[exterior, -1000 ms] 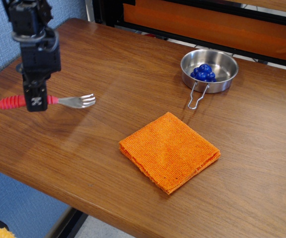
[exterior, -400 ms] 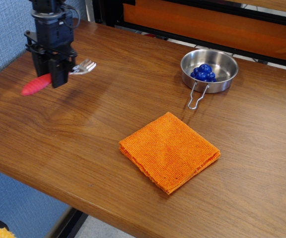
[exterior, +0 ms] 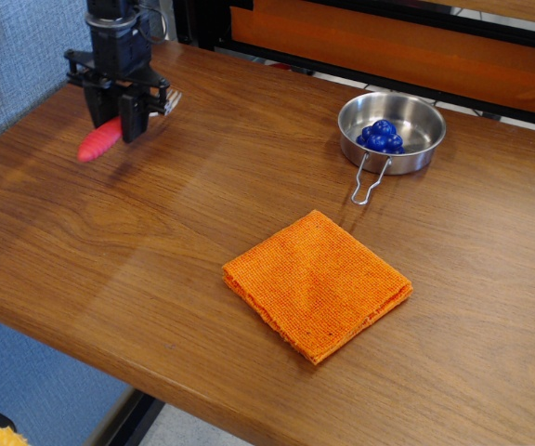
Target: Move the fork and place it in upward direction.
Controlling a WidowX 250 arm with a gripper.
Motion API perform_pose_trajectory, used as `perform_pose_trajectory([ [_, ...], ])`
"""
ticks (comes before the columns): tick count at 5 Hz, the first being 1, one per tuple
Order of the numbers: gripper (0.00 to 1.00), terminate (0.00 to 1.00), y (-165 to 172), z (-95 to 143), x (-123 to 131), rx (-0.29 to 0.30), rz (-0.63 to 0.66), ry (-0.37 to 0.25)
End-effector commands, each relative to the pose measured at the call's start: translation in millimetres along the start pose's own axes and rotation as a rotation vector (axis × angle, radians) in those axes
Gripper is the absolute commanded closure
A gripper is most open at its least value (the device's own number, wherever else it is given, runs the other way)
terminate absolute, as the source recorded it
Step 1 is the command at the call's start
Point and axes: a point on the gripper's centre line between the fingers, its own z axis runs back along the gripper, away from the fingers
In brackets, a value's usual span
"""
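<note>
My gripper (exterior: 128, 125) hangs over the far left of the wooden table and is shut on the fork (exterior: 100, 140). The fork's red ribbed handle sticks out to the lower left of the jaws. Its silver tines (exterior: 169, 100) poke out to the upper right. The fork is tilted and held above the table surface. The middle of the fork is hidden behind the fingers.
An orange folded cloth (exterior: 316, 282) lies at the table's middle front. A steel bowl (exterior: 391, 130) holding blue balls (exterior: 381, 136) stands at the back right, its wire handle (exterior: 368, 180) pointing toward the front. The table's front edge (exterior: 110, 358) runs along the lower left.
The gripper carried the fork toward the back and to the right. The fork now tilts with its tines toward the far side.
</note>
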Motion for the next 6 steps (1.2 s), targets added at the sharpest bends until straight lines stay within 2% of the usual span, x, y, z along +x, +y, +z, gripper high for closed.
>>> perform_pose_trajectory([
  [1,1.00,0.00,36.4,7.7,30.3,0.041,0.071,-0.074],
  [2,1.00,0.00,38.9,-0.5,35.3,0.032,0.057,-0.070],
  [3,0.00,0.00,42.2,0.6,32.5,0.011,0.069,-0.080],
  [4,0.00,0.00,46.4,5.1,30.8,-0.016,0.075,-0.056],
  [5,0.00,0.00,47.8,20.6,34.3,-0.010,0.060,-0.055],
  [6,0.00,0.00,46.9,51.1,43.0,0.026,0.055,-0.061],
])
